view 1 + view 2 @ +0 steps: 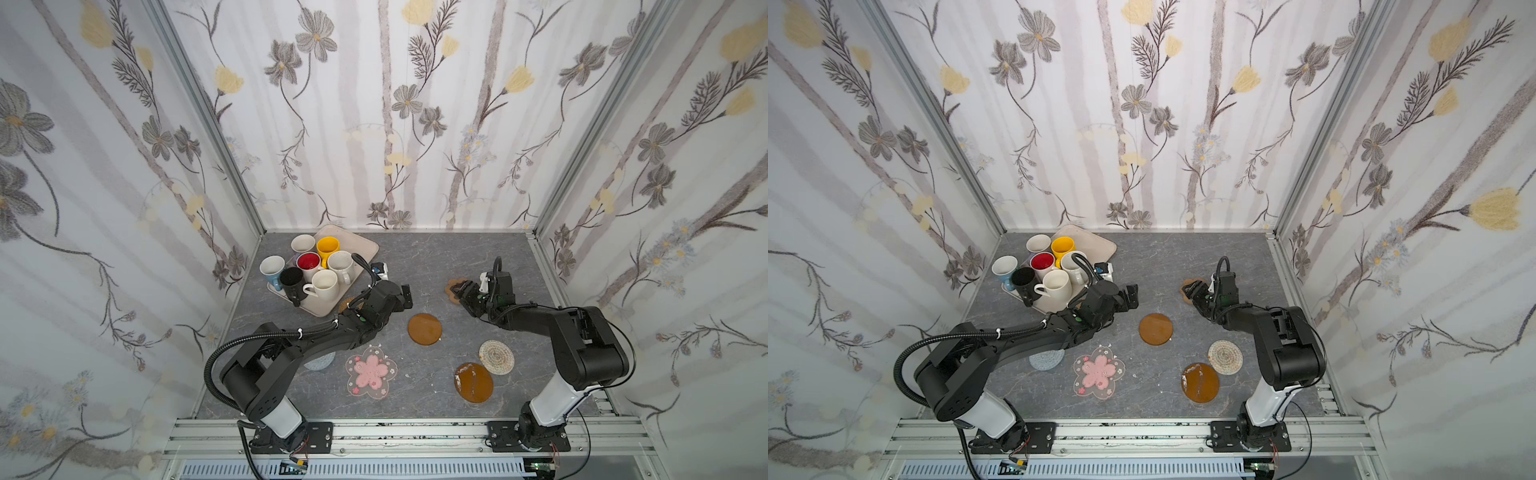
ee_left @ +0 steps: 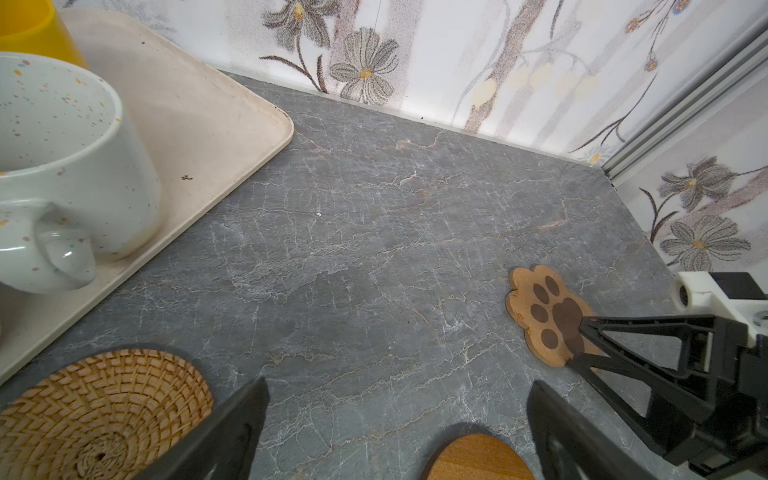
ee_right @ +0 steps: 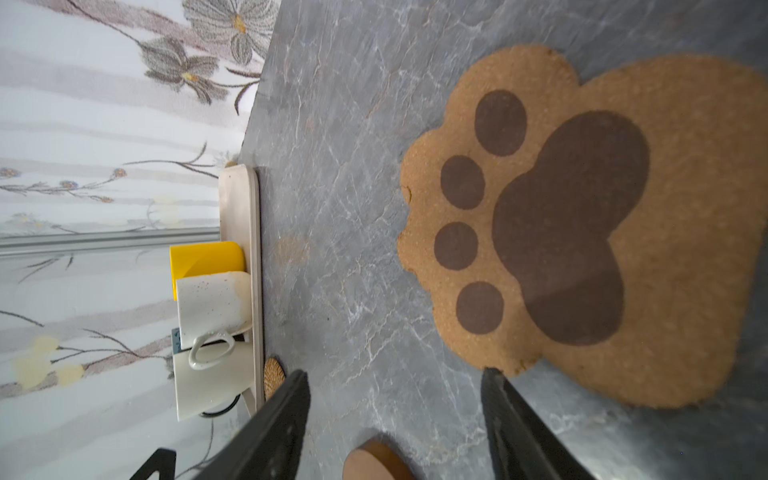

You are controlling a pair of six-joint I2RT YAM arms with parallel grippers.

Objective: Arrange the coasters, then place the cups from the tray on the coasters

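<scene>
Right claw [image 1: 460,293] is down low over the grey tabletop [image 1: 436,257] at the paw coaster [image 1: 453,286], well over on the right. Its jaws are spread with nothing between them. In the right wrist view one fingertip [image 3: 492,376] sits right at the mat's edge (touching or just above, I can't tell).

Left claw [image 1: 406,298] hovers near mid-table, just beside the tray [image 1: 353,245], jaws wide apart and empty.

All seven cups [image 1: 308,262] stand bunched on the tray in the far left corner, none on a mat yet. The rattan coaster [image 2: 99,411] lies just beside the tray's near edge, mostly hidden beneath the left arm in both top views.

A brown wooden round [image 1: 424,328] lies in the middle. Nearer the front on the right, the beige woven mat [image 1: 496,356] sits right up against the second brown round [image 1: 473,382]. Pink blossom mat [image 1: 371,372] is front centre, and the grey-blue crocheted one [image 1: 321,362] peeks out beside it from under the left arm.
</scene>
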